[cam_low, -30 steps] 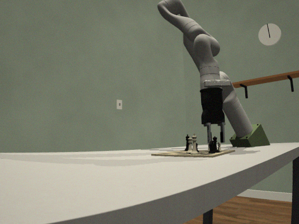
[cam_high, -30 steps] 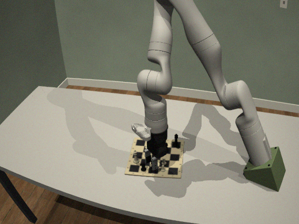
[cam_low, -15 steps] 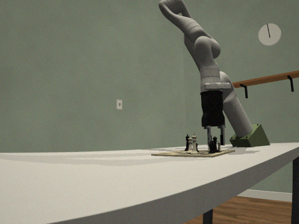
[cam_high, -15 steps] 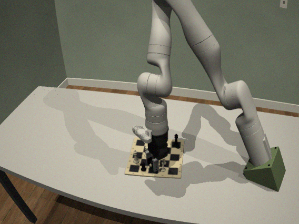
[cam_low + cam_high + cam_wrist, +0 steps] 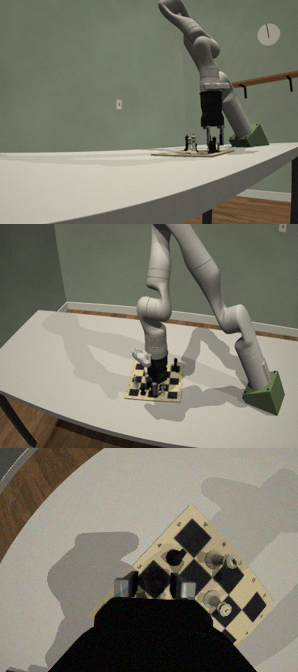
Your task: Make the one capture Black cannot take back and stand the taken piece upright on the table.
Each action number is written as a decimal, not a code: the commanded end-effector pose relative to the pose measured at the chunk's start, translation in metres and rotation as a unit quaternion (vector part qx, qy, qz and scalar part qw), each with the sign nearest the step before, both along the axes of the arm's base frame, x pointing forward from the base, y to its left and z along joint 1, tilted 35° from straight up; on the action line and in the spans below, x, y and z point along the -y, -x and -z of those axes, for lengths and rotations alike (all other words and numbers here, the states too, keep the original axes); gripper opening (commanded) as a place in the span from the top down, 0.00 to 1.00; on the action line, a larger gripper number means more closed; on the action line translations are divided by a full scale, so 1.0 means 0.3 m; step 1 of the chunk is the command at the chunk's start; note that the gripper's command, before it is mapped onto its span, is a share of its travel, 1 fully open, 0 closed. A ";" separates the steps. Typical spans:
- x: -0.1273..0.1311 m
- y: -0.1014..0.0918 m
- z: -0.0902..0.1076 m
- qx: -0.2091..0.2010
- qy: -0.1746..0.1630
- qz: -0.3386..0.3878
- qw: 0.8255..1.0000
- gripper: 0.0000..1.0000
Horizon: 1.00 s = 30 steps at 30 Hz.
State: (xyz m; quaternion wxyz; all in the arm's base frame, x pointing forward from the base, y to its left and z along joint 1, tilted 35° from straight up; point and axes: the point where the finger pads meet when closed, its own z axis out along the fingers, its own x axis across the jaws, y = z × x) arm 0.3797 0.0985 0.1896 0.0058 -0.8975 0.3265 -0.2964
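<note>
A small chessboard [image 5: 152,399] [image 5: 170,154] [image 5: 188,515] lies on the white table [image 5: 65,360]. My gripper [image 5: 151,385] [image 5: 215,136] [image 5: 154,581] is open and reaches down onto the board, one finger on each side of a low black piece [image 5: 213,145] [image 5: 152,581]. Nothing is gripped. A black pawn [image 5: 142,391] [image 5: 174,556] stands just beyond the fingers. A tall black piece [image 5: 176,364] [image 5: 186,142] stands at the board's far corner. White pieces [image 5: 135,381] [image 5: 193,143] [image 5: 214,559] stand on other squares. The arm hides part of the board in the top view.
The arm's green base block [image 5: 265,395] [image 5: 249,138] sits to the right of the board. The table's curved front edge runs close below the board in the top view. A wooden wall rail [image 5: 265,79] is behind.
</note>
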 end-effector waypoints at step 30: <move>0.001 -0.001 0.004 0.000 -0.001 0.000 1.000 1.00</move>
